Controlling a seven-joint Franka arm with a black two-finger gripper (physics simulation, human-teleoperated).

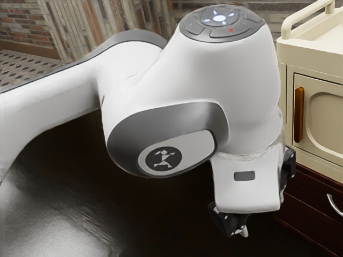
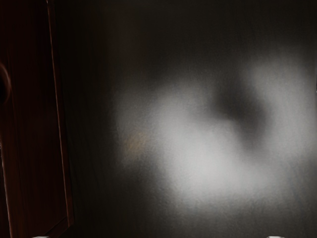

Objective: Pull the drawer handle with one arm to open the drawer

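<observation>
Black gripper (image 1: pixel 264 215), mine, fingers wide apart, near dark red drawer (image 1: pixel 310 197). Curved silver handle (image 1: pixel 332 204) apart from me. Cream cabinet door (image 1: pixel 305 147) above drawer.

Arm (image 1: pixel 161 80): bright white, soft grey shading underneath.
Button panel (image 1: pixel 221 22): blue-white glow, small red light.
Cream cabinet (image 1: pixel 313 69): pale, fairly evenly lit.
Silver handle (image 1: pixel 334 205): bright glint.
Dark surface (image 1: pixel 48 225): broad sheen, exterior view's left; near-black beneath arm.
Wrist view: dim; diffuse pale glare, soft-edged dark patch within.
Drawer front (image 2: pixel 32 124): very dark, thin edge highlights.
</observation>
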